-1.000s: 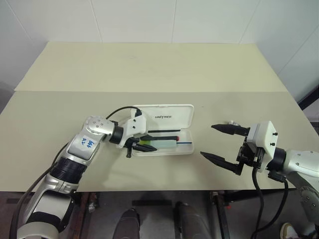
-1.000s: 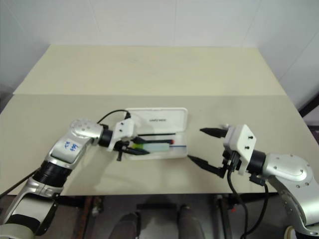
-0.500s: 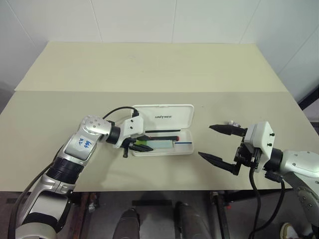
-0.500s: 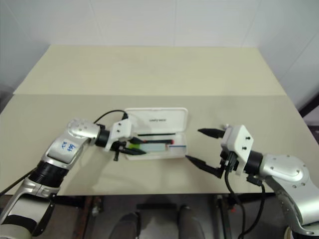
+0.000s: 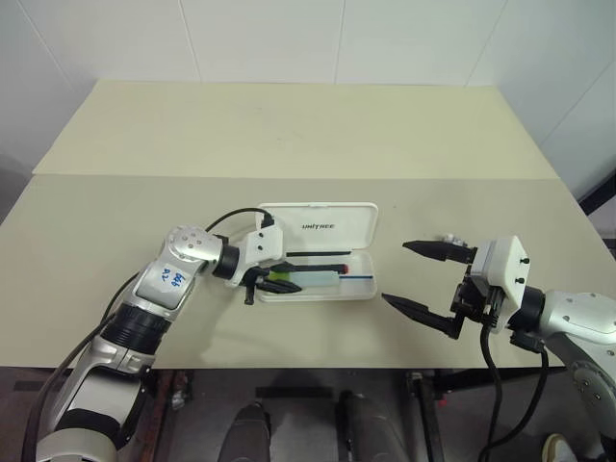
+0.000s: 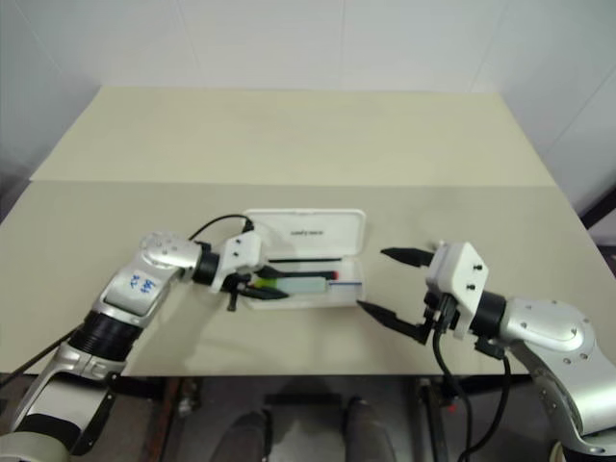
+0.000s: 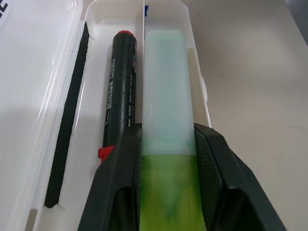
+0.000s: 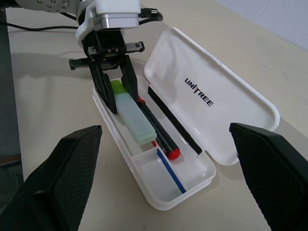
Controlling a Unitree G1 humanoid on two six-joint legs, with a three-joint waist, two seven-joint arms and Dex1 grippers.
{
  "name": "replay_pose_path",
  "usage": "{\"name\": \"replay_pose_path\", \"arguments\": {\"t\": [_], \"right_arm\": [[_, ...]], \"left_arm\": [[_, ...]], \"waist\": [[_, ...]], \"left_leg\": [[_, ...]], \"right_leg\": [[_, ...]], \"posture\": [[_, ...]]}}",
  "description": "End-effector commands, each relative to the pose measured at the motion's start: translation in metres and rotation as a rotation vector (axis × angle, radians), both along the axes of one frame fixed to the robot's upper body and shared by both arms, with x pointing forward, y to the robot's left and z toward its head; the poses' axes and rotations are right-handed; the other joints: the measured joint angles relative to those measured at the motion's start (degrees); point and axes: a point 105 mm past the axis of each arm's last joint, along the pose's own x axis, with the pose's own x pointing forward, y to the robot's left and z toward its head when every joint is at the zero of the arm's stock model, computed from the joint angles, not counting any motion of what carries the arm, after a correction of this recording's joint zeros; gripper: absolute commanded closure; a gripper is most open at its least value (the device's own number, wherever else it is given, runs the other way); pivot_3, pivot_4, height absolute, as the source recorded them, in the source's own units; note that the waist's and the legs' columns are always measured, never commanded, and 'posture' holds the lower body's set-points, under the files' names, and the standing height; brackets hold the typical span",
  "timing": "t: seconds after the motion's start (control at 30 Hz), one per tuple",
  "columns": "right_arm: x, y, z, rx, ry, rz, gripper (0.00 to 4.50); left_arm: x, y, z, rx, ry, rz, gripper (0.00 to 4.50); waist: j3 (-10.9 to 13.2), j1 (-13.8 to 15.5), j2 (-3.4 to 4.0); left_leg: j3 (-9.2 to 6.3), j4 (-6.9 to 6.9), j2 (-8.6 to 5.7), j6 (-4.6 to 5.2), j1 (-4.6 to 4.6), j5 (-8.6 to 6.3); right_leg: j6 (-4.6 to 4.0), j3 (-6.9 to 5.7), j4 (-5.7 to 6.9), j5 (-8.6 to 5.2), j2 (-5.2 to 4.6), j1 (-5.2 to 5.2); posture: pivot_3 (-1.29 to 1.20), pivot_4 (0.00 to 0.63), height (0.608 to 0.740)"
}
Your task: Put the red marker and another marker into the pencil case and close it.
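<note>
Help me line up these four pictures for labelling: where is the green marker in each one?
Left eye view: green marker in the pencil case, at the left gripper.
Right eye view: same spot.
Left wrist view: centre, between the fingers.
Right wrist view: left of centre.
Shared landmark: the red marker alongside.

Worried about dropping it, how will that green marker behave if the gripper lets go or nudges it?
The green marker looks rigid and probably light. Its flattish sides suggest it won't roll much. Lying in the pencil case beside the red marker, it should stay hemmed in once the left gripper releases.
</note>
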Motion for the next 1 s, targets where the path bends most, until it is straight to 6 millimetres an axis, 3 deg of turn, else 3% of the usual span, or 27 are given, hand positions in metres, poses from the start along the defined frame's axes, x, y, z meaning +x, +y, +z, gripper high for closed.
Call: {"name": "replay_pose_path", "arguments": {"t": [0.03, 0.4, 0.73, 1.0], "right_arm": [[-0.003, 0.002, 0.01, 0.008, -0.053, 0.011, 0.0], [-0.001, 0.004, 0.01, 0.013, -0.061, 0.013, 0.0], [0.001, 0.005, 0.01, 0.014, -0.067, 0.016, 0.0], [0.003, 0.007, 0.011, 0.016, -0.07, 0.022, 0.0]], "left_arm": [[-0.002, -0.003, 0.0, 0.011, 0.006, -0.022, 3.46], [-0.004, 0.0, 0.001, 0.018, 0.027, -0.027, 3.46], [-0.004, -0.003, 0.004, 0.013, -0.004, -0.019, 0.11], [-0.007, 0.0, 0.017, -0.022, -0.005, -0.026, 0.04]], "waist": [[0.0, 0.0, 0.0], [0.0, 0.0, 0.0], [0.0, 0.0, 0.0], [0.0, -0.1, 0.0]], "left_leg": [[0.0, 0.0, 0.0, 0.0, 0.0, 0.0], [0.0, 0.01, 0.0, 0.0, 0.0, 0.0], [0.0, -0.01, 0.0, 0.02, -0.01, -0.02], [0.0, 0.02, 0.0, 0.02, -0.01, -0.02]], "right_leg": [[0.0, 0.0, 0.0, 0.0, 0.0, 0.0], [0.0, 0.0, 0.0, 0.0, 0.0, 0.0], [0.0, 0.0, -0.01, 0.0, 0.0, 0.0], [0.0, 0.0, 0.0, 0.0, 0.0, 0.0]], "posture": [[0.0, 0.15, 0.74], [0.0, 0.15, 0.74], [0.0, 0.15, 0.74], [0.0, 0.15, 0.74]]}}
